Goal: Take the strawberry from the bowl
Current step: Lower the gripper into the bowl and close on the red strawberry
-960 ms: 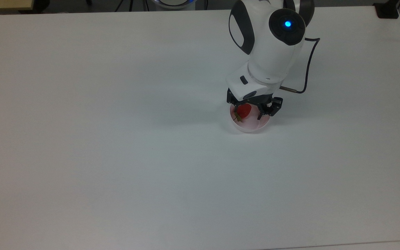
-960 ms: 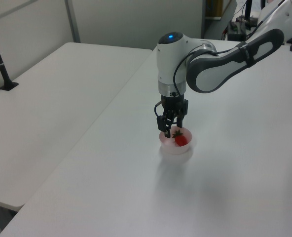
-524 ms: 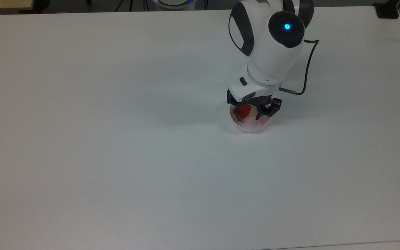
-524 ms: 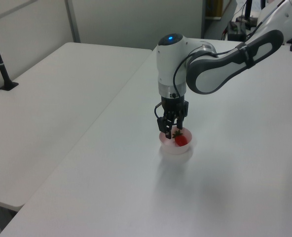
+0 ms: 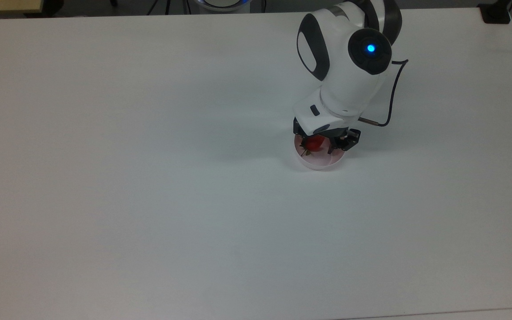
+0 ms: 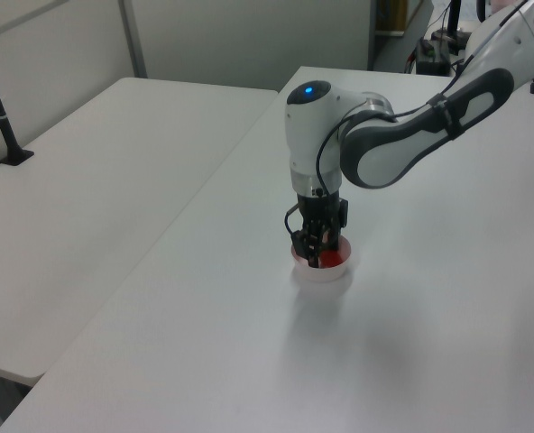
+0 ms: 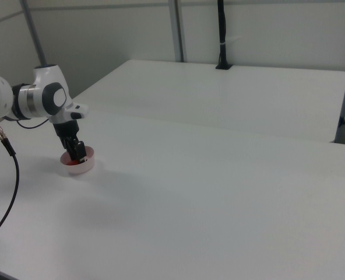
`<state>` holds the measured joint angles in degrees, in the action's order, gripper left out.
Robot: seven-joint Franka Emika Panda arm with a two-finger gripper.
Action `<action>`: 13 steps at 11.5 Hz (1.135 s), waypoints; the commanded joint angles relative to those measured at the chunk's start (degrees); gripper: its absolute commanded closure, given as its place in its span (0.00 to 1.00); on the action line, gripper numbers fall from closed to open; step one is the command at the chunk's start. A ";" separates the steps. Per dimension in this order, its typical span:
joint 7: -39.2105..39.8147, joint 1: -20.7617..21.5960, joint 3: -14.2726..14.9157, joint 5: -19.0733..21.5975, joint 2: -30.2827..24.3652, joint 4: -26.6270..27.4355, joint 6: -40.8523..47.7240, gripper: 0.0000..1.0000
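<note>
Robot gripper point(image 5: 322, 146) lowered into pink bowl point(image 5: 319, 164), fingers spread either side of red strawberry point(image 5: 314, 143), white table point(image 5: 149, 178) beneath

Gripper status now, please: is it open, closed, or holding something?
Gripper: lowered into the bowl around the strawberry; partly open.

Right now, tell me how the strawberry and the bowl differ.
The strawberry is glossy red; the bowl is pale pink. The strawberry is much smaller than the bowl. The strawberry lies inside the bowl, while the bowl stands on the white table.
</note>
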<state>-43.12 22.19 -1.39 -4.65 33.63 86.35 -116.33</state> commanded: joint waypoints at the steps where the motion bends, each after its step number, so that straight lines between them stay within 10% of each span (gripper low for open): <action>1: -3.37 1.89 0.69 -0.71 0.81 0.49 -0.38 0.35; 7: -2.77 1.46 0.86 -0.71 0.65 0.05 0.23 0.62; 13: 2.40 0.85 0.95 -0.53 -3.65 -1.71 5.93 0.64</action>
<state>-44.96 23.18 -0.90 -4.67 33.25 84.77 -114.84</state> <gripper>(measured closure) 0.546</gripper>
